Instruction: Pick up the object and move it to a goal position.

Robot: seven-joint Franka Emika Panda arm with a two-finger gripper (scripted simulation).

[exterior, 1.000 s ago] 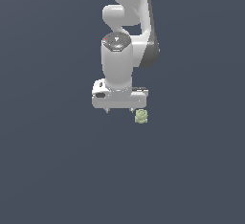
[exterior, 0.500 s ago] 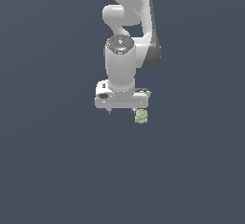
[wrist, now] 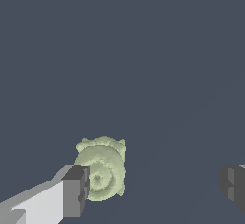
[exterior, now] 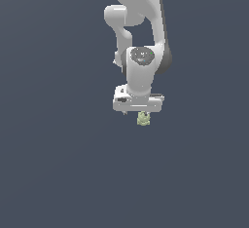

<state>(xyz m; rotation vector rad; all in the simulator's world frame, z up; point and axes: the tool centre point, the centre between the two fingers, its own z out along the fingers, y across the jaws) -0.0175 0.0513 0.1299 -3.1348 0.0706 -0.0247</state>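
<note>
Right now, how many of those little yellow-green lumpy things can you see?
1. The yellow-green lump sits just below the white hand in the exterior view. In the wrist view it lies between the open fingers, close beside one finger. No others show, though the arm could hide something.

no text, label, brand, number or sign can be read in either view. the white arm (exterior: 141, 71) carries no legible marking; the round cap on its wrist joint shows only faint specks too small to make out. the dark ground is plain all around the arm.
</note>
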